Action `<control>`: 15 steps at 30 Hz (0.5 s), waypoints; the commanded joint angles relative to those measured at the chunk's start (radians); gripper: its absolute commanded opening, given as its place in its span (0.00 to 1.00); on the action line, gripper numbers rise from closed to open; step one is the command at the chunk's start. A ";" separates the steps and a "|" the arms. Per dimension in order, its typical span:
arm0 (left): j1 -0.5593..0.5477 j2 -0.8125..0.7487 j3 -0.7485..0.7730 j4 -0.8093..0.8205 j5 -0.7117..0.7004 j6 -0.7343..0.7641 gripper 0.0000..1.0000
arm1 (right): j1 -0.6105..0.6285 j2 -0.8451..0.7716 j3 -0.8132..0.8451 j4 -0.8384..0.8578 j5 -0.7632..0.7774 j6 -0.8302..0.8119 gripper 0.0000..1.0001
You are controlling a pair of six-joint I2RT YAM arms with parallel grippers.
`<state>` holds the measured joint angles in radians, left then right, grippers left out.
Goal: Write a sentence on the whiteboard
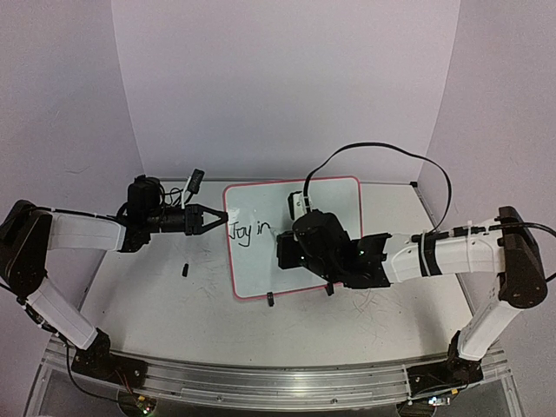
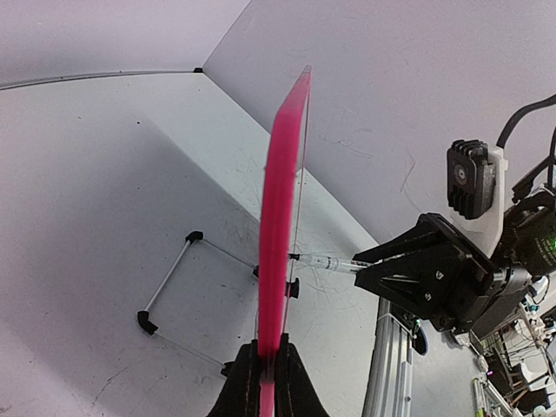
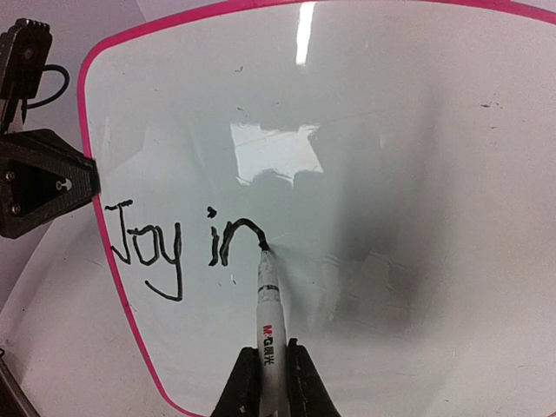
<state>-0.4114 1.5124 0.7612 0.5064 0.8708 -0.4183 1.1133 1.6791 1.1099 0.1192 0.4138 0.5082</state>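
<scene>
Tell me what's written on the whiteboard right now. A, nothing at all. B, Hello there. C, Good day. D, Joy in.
D: the handwriting on the whiteboard reads "Joy in", and the tip of the marker held in the right gripper sits at the end of the "n".

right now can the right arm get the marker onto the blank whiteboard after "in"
Probably yes: the marker tip touches the whiteboard beside "in", the surface rightward is bare, and the left gripper clamps only the left rim.
</scene>
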 commanded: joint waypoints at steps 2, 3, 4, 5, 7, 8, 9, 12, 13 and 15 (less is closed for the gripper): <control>0.004 -0.050 0.026 0.065 0.044 0.000 0.00 | -0.011 -0.006 -0.026 -0.051 -0.004 0.019 0.00; 0.005 -0.050 0.026 0.066 0.043 0.000 0.00 | -0.012 -0.005 -0.027 -0.053 -0.004 0.021 0.00; 0.005 -0.050 0.026 0.065 0.044 0.000 0.00 | -0.012 -0.005 -0.028 -0.053 -0.006 0.022 0.00; 0.005 -0.050 0.026 0.065 0.044 0.000 0.00 | -0.011 -0.006 -0.029 -0.054 -0.007 0.023 0.00; 0.005 -0.050 0.025 0.065 0.044 0.000 0.00 | -0.009 -0.008 -0.032 -0.055 -0.008 0.027 0.00; 0.005 -0.050 0.025 0.064 0.045 0.000 0.00 | -0.008 -0.008 -0.033 -0.056 -0.009 0.029 0.00; 0.005 -0.050 0.025 0.064 0.044 0.000 0.00 | -0.007 -0.008 -0.034 -0.057 -0.010 0.031 0.00; 0.004 -0.051 0.025 0.065 0.044 0.000 0.00 | -0.005 -0.009 -0.038 -0.059 -0.012 0.038 0.00; 0.004 -0.052 0.024 0.065 0.044 0.000 0.00 | -0.005 -0.009 -0.039 -0.059 -0.012 0.039 0.00; 0.005 -0.052 0.024 0.064 0.043 0.000 0.00 | -0.005 -0.006 -0.037 -0.060 -0.009 0.039 0.00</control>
<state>-0.4114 1.5124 0.7612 0.5060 0.8684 -0.4179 1.1179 1.6786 1.0945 0.1169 0.3975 0.5321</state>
